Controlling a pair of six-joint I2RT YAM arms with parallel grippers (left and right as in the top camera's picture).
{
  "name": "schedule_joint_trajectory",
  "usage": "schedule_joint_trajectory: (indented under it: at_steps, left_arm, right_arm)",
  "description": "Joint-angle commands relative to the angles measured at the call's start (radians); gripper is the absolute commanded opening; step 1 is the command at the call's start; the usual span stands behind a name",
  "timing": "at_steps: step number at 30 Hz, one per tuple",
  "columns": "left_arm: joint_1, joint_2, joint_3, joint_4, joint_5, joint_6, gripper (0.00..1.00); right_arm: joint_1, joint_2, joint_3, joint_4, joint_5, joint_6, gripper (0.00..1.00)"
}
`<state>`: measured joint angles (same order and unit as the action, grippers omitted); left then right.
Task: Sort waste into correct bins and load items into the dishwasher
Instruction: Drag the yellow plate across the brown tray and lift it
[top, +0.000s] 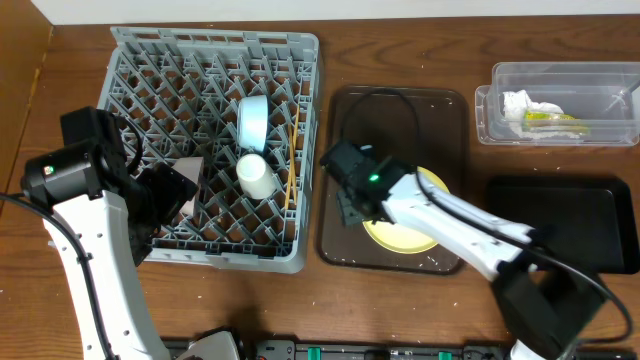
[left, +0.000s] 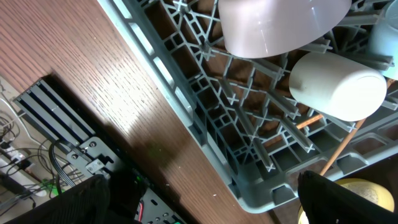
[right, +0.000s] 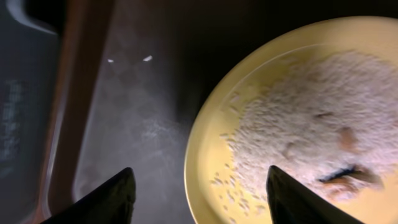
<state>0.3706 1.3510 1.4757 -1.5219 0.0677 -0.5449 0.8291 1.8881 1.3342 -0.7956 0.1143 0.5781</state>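
Note:
The grey dish rack (top: 130, 70) holds a light blue bowl (top: 252, 118), a cream cup (top: 257, 175), wooden chopsticks (top: 292, 165) and a pink bowl (top: 192, 170). My left gripper (top: 168, 196) is open and empty over the rack's front left part. In the left wrist view (left: 205, 208) it hangs over the rack's edge (left: 186, 106), with the pink bowl (left: 280, 25) and cup (left: 336, 90) beyond. My right gripper (top: 350, 195) is open, its fingers (right: 199, 199) straddling the left rim of the yellow plate (right: 211, 143), which carries rice crumbs (right: 298, 118).
The yellow plate (top: 405, 232) lies on the dark brown serving tray (top: 400, 110). The clear tub (top: 600, 80) at the back right holds the white napkin (top: 522, 102) and the green-and-yellow wrapper (top: 550, 120). The black tray (top: 570, 215) sits in front of it.

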Motion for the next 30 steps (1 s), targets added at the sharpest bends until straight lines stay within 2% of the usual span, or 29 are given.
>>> schedule_joint_trajectory:
  at_steps: [1,7,12,16,19,27,29,30]
  left_arm:
    - [0.004,-0.002,0.001,-0.006,-0.016,0.01,0.98]
    - [0.004,-0.002,0.001,-0.006,-0.016,0.01,0.98]
    - [0.004,-0.002,0.001,-0.006,-0.016,0.01,0.98]
    - [0.004,-0.002,0.001,-0.006,-0.016,0.01,0.98]
    - [0.004,-0.002,0.001,-0.006,-0.016,0.01,0.98]
    - [0.004,-0.002,0.001,-0.006,-0.016,0.01,0.98]
    - [0.004,-0.002,0.001,-0.006,-0.016,0.01,0.98]
    - [0.004,-0.002,0.001,-0.006,-0.016,0.01,0.98]
  right_arm:
    - [0.027,0.041,0.005,0.011,0.062,0.065,0.59]
    - [0.069,0.056,0.005,0.017,0.07,0.065,0.31]
    - [0.098,0.063,0.004,0.008,0.11,0.085,0.22]
    - [0.106,0.089,0.004,0.0,0.148,0.106,0.22]
    - [0.105,0.114,0.004,-0.005,0.148,0.11,0.26]
    - [0.103,0.128,0.004,-0.008,0.127,0.109,0.3]
    - [0.103,0.128,0.004,-0.008,0.11,0.11,0.25]
    - [0.103,0.128,0.004,-0.009,0.099,0.109,0.13]
